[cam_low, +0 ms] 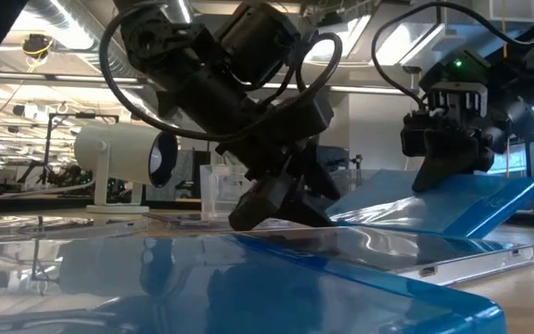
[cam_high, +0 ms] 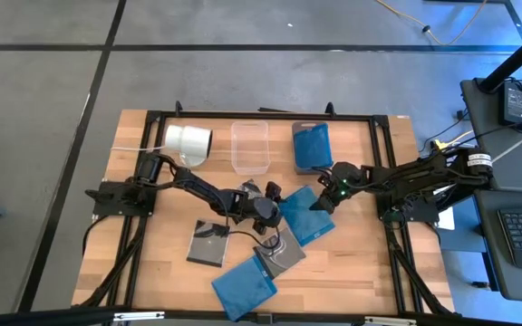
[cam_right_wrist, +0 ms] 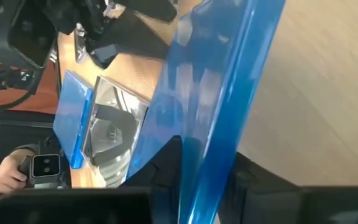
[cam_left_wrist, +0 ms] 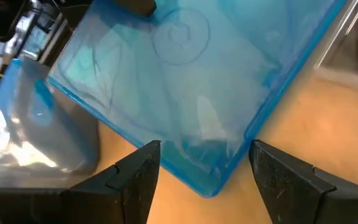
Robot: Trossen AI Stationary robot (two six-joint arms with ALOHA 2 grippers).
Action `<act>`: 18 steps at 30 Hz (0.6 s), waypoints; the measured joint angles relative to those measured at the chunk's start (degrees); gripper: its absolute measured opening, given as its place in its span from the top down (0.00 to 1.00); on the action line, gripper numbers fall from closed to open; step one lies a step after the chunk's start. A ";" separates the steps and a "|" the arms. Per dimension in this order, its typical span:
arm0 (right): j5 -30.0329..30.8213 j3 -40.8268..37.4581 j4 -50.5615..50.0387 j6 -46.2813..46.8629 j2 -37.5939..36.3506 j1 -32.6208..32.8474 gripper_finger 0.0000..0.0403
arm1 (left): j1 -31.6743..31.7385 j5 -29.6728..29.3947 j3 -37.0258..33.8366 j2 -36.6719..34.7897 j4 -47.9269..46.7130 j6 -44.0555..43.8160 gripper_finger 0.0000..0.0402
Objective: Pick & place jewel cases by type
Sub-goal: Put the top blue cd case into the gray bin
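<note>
Right end effector (cam_high: 318,205) clamped on the upper right edge of a blue jewel case (cam_high: 306,215) mid-worktop, tipping that edge up so the case sits tilted, far edge raised, near edge down; plain to see in the low view (cam_low: 452,206) and from the right wrist, where the case edge (cam_right_wrist: 219,112) runs straight between the dark fingers. Left end effector (cam_high: 270,206) just beside the same case on its other side, fingers (cam_left_wrist: 135,180) spread wide with a corner of the blue case (cam_left_wrist: 185,81) sitting between them, not gripping anything. Second blue case (cam_high: 243,285) lying flat near the front edge of the wooden worktop (cam_high: 152,263). Dark case with white swirl art (cam_high: 208,242) flat to the left of centre, another greyish case (cam_high: 282,254) flat just under the tilted one. Two tray bins at the back: clear one (cam_high: 250,145) looks bare, the other (cam_high: 312,147) has a blue case in it. White cylinder (cam_high: 188,140) on its side near the back left corner. Someone's hand holding a small device (cam_right_wrist: 39,168) visible off the worktop from the right wrist.
</note>
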 joint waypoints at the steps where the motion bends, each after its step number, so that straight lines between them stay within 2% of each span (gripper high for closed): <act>1: -0.02 0.03 0.16 -0.04 0.00 0.00 0.83 | -0.16 -0.47 0.00 -0.42 -0.79 0.78 0.40; 10: -1.69 0.54 0.72 -2.88 -0.91 -0.76 0.84 | -1.55 1.05 0.02 -9.26 -7.27 -3.70 0.40; 14: -4.96 2.77 0.31 -8.79 -1.30 -0.85 0.84 | -0.09 4.55 0.11 -15.06 -12.06 -8.12 0.40; 18: -8.05 6.41 -0.67 -12.92 -1.33 -0.82 0.84 | 3.08 10.65 0.06 -19.73 -19.30 -14.71 0.40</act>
